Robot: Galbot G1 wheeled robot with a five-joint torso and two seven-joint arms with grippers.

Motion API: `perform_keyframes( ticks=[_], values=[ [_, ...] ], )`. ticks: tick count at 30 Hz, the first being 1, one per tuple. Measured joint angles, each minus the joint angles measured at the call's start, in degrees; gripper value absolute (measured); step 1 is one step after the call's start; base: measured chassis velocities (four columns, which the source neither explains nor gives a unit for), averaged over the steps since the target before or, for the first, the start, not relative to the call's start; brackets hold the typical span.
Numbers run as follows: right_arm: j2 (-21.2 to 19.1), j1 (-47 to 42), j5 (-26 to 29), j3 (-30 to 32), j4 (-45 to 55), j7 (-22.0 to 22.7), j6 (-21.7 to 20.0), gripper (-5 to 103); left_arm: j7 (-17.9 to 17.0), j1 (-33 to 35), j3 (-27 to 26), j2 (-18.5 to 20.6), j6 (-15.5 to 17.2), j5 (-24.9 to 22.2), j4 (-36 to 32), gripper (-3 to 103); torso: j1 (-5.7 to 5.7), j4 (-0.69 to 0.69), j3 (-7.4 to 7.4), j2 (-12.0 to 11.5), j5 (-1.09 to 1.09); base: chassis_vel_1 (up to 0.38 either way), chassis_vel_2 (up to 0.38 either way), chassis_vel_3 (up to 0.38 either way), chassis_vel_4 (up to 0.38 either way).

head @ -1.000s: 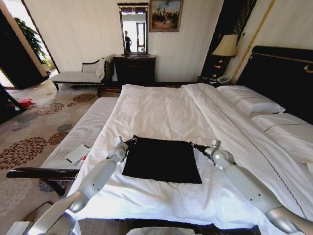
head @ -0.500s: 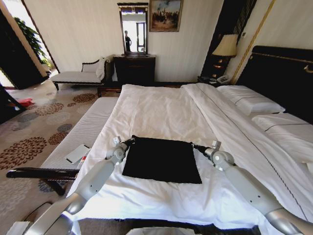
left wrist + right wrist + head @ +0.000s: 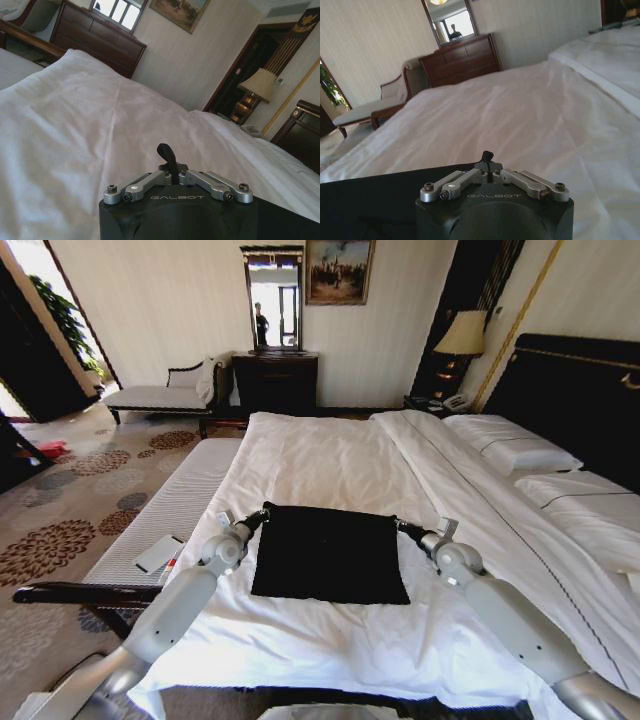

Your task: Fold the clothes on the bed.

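The left gripper (image 3: 262, 513) is seen at the far left corner of the shirt (image 3: 330, 553), its fingers drawn together with the black cloth pinched between them. In the left wrist view the fingers (image 3: 167, 156) are closed to a single dark tip above the white duvet (image 3: 75, 125). The shirt is seen as a dark, roughly square shape over the near middle of the bed (image 3: 330, 465), between the two arms, with its far edge lifted and stretched straight from one gripper to the other. No lettering is shown on the upper face. The right gripper (image 3: 398, 525) is set at the far right corner, likewise closed on the fabric; in the right wrist view its fingers (image 3: 487, 156) are pressed together, with the shirt (image 3: 375, 197) spread beside them. Pillows (image 3: 515, 445) are stacked at the far right against the headboard (image 3: 575, 390), well apart from the shirt.
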Motion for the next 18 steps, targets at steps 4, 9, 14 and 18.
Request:
perform_keyframes(
  ticks=[4,9,14,18],
  values=[
    [-0.7,-1.7,0.0,3.1,5.1,0.8,0.5,0,-0.2,1.8,-2.0,3.2,-0.6,-1.7,-6.4,1,-0.01,-0.01,0.0,0.0,0.0,0.0,0.0,0.0,0.0],
    [-1.7,-4.6,1.0,9.2,11.4,1.8,0.8,0,-0.9,4.2,-5.9,7.4,-1.4,-4.8,-14.5,1,-0.01,-0.03,-0.01,0.0,0.02,0.0,0.0,0.0,0.0],
    [-2.8,-8.1,2.2,14.6,16.0,2.1,0.8,0,-1.3,6.4,-9.4,10.8,-1.7,-6.7,-18.9,1,-0.01,-0.01,-0.01,0.0,0.01,0.0,0.0,0.0,0.0],
    [-3.5,-11.4,2.8,19.0,19.2,2.1,0.8,0,-2.2,7.4,-11.7,12.0,-2.0,-7.9,-21.5,1,-0.01,-0.04,-0.01,0.0,0.01,0.0,0.0,0.0,0.0]
  ],
)
